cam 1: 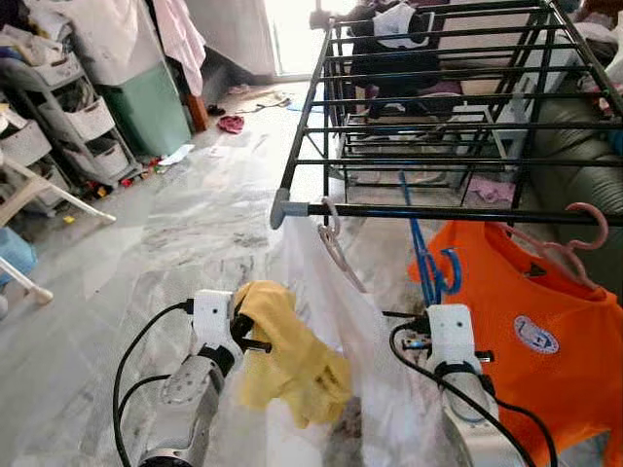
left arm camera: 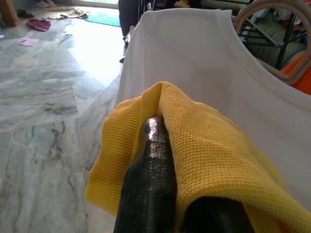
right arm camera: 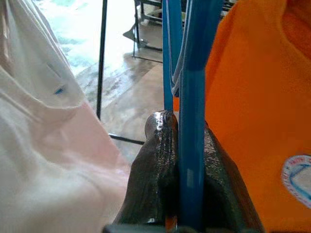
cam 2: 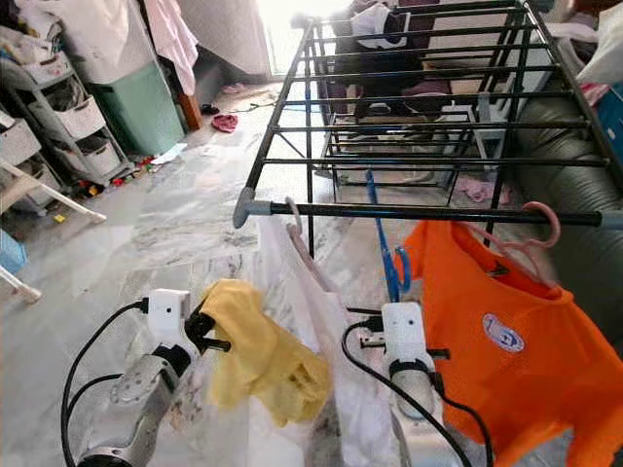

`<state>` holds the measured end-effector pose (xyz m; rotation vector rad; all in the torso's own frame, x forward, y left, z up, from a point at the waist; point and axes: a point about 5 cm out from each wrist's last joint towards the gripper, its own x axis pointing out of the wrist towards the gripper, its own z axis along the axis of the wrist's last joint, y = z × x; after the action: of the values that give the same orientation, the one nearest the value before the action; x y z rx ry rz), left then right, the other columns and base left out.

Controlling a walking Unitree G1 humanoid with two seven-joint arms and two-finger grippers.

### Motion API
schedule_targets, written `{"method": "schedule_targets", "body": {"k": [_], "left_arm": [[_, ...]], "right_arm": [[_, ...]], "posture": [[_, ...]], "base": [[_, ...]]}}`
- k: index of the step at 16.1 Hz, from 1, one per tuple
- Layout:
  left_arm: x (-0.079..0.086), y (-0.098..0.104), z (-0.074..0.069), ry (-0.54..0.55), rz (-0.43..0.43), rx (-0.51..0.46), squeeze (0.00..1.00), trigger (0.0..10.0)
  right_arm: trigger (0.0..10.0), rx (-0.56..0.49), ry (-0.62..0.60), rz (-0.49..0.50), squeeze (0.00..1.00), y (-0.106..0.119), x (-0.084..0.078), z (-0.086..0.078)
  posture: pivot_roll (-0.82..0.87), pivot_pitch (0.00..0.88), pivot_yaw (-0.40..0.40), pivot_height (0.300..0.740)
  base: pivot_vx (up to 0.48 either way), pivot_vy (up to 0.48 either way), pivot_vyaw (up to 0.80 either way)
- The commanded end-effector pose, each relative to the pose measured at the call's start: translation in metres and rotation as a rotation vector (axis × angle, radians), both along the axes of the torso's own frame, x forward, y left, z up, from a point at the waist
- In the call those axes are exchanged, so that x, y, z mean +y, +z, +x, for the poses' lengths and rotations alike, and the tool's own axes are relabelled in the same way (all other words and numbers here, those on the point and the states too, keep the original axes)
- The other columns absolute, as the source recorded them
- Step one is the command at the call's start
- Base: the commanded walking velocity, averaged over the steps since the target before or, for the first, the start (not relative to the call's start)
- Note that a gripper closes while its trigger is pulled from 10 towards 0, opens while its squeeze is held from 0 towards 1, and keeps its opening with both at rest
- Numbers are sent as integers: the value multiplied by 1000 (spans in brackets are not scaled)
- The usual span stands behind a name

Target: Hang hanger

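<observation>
Head views: the right pincer (cam 1: 440,292) sits just below the black metal drying-rack rail (cam 1: 438,210), blue plastic hanger (cam 1: 421,255) rising steeply toward it. Right wrist: its fingers are clamped on the hanger. Left wrist: the left pincer (left arm camera: 155,145) grips a yellow knitted cloth (left arm camera: 209,160).

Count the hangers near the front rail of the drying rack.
3: a pinkish-beige hanger on the rail's left, a blue hanger held by the right gripper, a pink hanger carrying the orange shirt.
</observation>
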<state>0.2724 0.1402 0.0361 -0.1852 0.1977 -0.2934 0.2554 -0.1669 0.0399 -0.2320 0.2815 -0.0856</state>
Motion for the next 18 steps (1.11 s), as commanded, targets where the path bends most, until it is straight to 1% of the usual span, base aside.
{"method": "schedule_targets", "body": {"k": [1, 4, 7, 9, 12, 13, 14, 15, 17, 18], "left_arm": [[9, 7, 1, 40, 16, -44, 0, 10000], [9, 6, -2, 72, 7, -39, 0, 10000], [14, 5, -3, 107, 14, -39, 0, 10000], [15, 5, -5, 120, 16, -36, 0, 10000], [15, 4, -7, 130, 15, -33, 0, 10000], [16, 4, -8, 134, 16, -31, 0, 10000], [16, 4, -8, 136, 17, -30, 0, 10000], [17, 4, -8, 137, 20, -30, 0, 10000], [18, 4, -8, 136, 26, -29, 0, 10000], [18, 4, -8, 140, 30, -28, 0, 10000]], "right_arm": [[10000, -21, 10, -1, 0, 7, -1, 2], [10000, -30, 25, -9, 0, 12, -1, 9], [10000, -25, 19, 21, 0, 17, 2, 17], [10000, -26, 18, 34, 0, 23, 2, 28], [10000, -4, 7, 67, 0, 35, 2, 49], [10000, 27, 21, 37, 0, 36, 2, 57], [10000, 45, 21, 15, 0, 35, 0, 62], [10000, 71, 1, 14, 0, 35, -5, 69], [10000, 78, -18, 39, 0, 43, -10, 84], [10000, 111, -38, 48, 0, 43, -14, 89]], "posture": [[-242, 0, 80, 740], [-230, 0, 59, 740], [-212, 0, 49, 740], [-202, 0, 40, 740], [-187, 0, 29, 740], [-185, 0, 30, 740], [-180, 0, 30, 740], [-177, 0, 30, 740], [-167, 0, 29, 740], [-159, 0, 27, 740]], "base": [[0, 0, 0], [0, 0, 0], [0, 0, 0], [0, 0, 0], [0, 0, 0], [0, 0, 0], [0, 0, 0], [0, 0, 0], [0, 0, 0], [0, 0, 0]]}}
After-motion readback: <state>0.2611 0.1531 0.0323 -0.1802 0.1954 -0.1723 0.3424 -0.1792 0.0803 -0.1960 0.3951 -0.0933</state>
